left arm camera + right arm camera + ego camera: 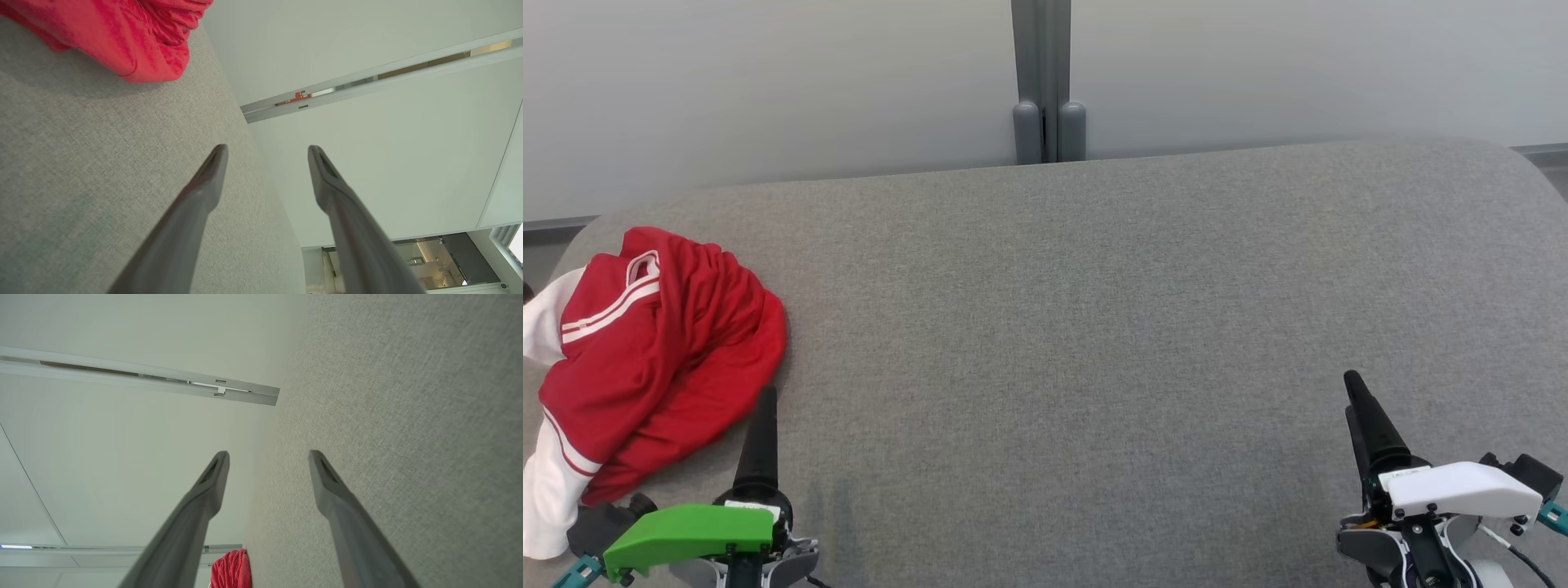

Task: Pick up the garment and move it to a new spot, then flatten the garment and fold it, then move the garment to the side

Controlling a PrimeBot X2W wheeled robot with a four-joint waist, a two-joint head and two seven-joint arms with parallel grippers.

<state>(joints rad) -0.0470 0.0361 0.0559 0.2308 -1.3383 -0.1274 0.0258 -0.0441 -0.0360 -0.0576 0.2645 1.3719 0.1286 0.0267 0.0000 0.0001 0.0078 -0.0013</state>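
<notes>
Spreading across most of the head view, the grey cloth-covered tabletop (1094,327) lies bare apart from one heap at its far left end. That heap is the garment (662,351), a red top with white stripes and white sleeves, bunched into a loose mound with one sleeve trailing toward the near left edge. It should be light, soft and floppy: it will sag and drag on the rough cloth, and a pinch on a single fold may lift only one layer. The striped collar area on top, or a thick ridge of folds near the mound's right side, looks the best place to take hold. The left claw (267,153) hovers just beside the garment's near right edge, fingers wide apart and empty. The right claw (268,453) is well away at the near right, also spread and holding nothing.
</notes>
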